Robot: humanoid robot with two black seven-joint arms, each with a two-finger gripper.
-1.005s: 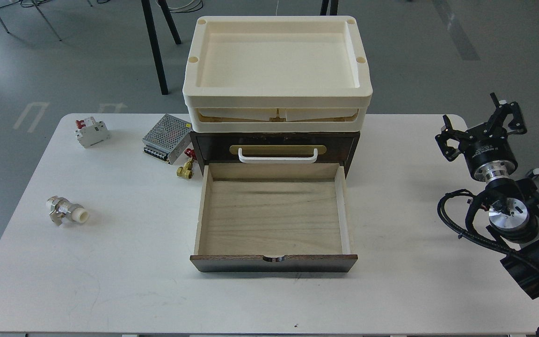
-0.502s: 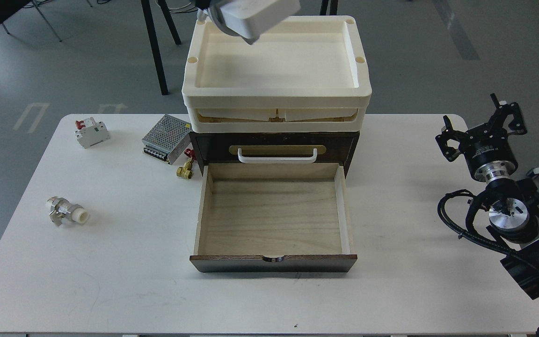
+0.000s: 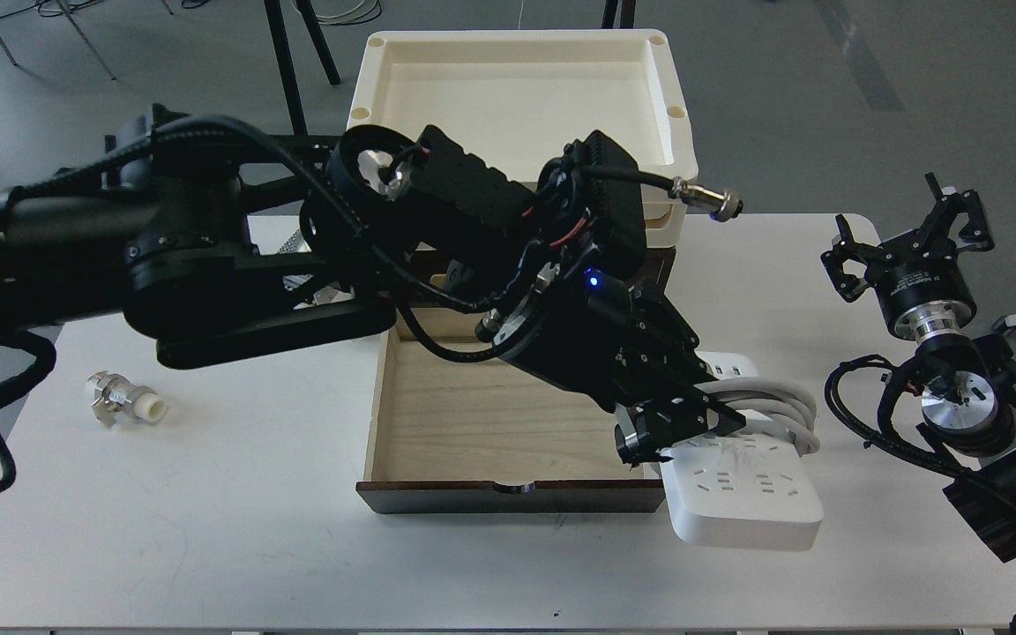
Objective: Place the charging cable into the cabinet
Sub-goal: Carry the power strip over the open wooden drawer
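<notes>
At about nine o'clock on the white counter lies a small metal-and-white fitting, well apart from the work. The left arm sweeps in from the left edge, across the back of the cabinet, hiding most of its body; only the pulled-out drawer with its pale wood floor shows, and that floor looks bare. Cream plastic trays sit on top at twelve o'clock.

The left end effector hangs at about four o'clock from the drawer's middle, over its right front corner, its fingers closed on the charging cable. The white strip, its cord looped at the far end, sits mostly outside the drawer's right wall, above the counter; whether it touches the surface I cannot tell.

At three o'clock the right end effector is idle, fingers spread, holding nothing.

So the pickup seems done; what is left is shifting the strip toward nine o'clock, over the drawer, lowering and releasing it.
</notes>
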